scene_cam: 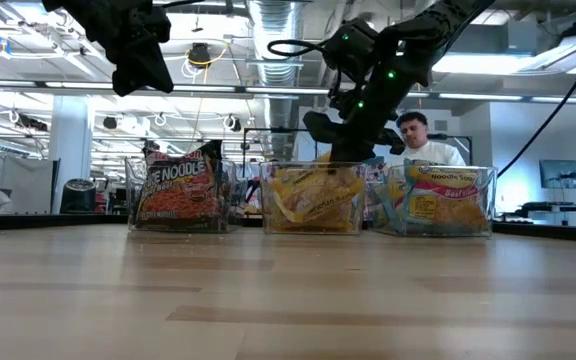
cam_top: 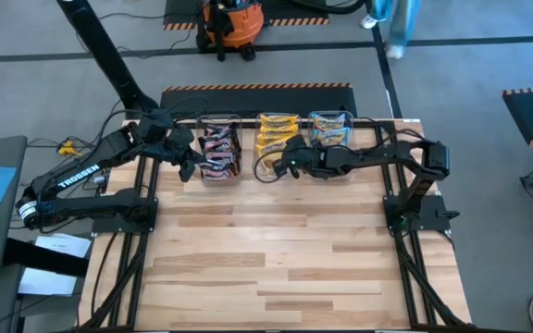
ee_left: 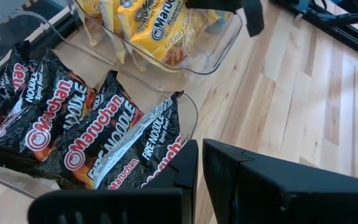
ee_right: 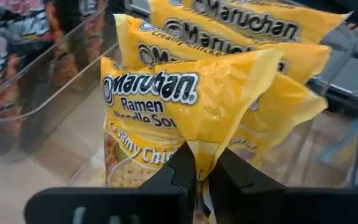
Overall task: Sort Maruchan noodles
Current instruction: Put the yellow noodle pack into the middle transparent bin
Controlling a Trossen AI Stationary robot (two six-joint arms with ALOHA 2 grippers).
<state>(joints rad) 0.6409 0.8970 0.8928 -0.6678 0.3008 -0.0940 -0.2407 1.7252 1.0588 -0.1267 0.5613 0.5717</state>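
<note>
My right gripper (ee_right: 202,180) pinches the crimped edge of a yellow Maruchan packet (ee_right: 185,118) over the middle tub (cam_top: 276,171); it looks light, crinkly, slippery, so I'd grip the seam; left gripper (ee_left: 199,171) clenched, empty.

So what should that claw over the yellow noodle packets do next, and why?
Probably open a little wider and lift straight up. The right claw pinches the edge of a yellow packet that already stands in the middle tub with the other yellow ones, so that packet looks sorted. The left claw, shut and empty, waits over the tub of dark packets.
</note>
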